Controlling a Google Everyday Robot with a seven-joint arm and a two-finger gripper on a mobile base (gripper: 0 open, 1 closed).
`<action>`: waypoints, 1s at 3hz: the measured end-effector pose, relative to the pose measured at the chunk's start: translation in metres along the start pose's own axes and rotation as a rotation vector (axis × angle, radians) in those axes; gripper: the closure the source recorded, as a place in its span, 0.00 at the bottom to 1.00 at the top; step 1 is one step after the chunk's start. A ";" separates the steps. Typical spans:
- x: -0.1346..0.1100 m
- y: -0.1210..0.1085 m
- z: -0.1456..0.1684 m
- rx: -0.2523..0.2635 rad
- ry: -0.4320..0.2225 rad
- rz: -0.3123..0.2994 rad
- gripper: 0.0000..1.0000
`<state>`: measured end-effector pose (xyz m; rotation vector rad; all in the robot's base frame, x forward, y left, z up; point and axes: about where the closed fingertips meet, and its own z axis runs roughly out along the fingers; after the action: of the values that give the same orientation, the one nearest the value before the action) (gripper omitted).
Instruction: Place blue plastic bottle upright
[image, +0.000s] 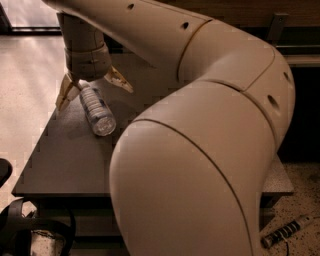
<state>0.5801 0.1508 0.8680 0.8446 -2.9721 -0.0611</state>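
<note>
The claw (95, 96) hangs low over the dark surface (65, 160). Its two fingers are spread wide and grip nothing. The blue plastic bottle (98, 111) lies on its side right under the claw, between the fingers. Its round bottom end sticks out past the fingertips.

blue plastic bottle (96, 110) | clear, ribbed body | lying on its side, not upright | round base toward camera, far end hidden under claw | on dark bench (65, 160), near left edge | claw (92, 86) over far end, fingers spread wide either side
</note>
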 end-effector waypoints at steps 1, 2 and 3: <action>0.006 -0.010 0.009 0.038 -0.042 -0.036 0.00; 0.002 -0.018 0.012 0.072 -0.083 -0.078 0.00; -0.009 -0.023 0.015 0.076 -0.100 -0.097 0.00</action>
<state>0.5986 0.1360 0.8520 1.0233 -3.0416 0.0064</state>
